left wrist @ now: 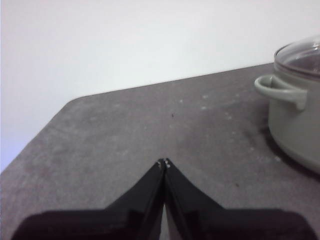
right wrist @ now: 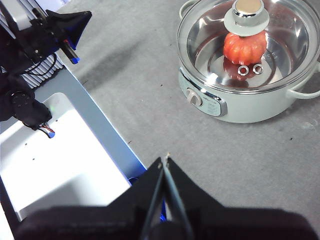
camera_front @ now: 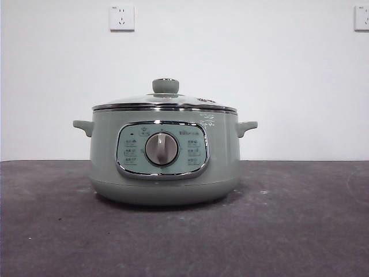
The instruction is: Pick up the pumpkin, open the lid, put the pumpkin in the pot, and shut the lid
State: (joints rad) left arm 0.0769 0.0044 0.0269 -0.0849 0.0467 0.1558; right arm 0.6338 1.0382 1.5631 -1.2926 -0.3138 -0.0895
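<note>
The sage-green pot [camera_front: 165,156] stands in the middle of the table with the glass lid [camera_front: 165,99] on it, knob up. In the right wrist view the pot [right wrist: 240,107] is seen from above, and the orange pumpkin [right wrist: 243,47] lies inside it under the lid [right wrist: 200,30]. The pumpkin does not show in the front view. My left gripper [left wrist: 164,162] is shut and empty, a little above table height, away from the pot [left wrist: 295,125]. My right gripper [right wrist: 166,159] is shut and empty, high and away from the pot.
The dark grey table [camera_front: 300,225] runs back to a white wall with two sockets [camera_front: 121,18]. In the right wrist view the other arm [right wrist: 47,30] and a white base panel [right wrist: 55,165] lie past the table's edge.
</note>
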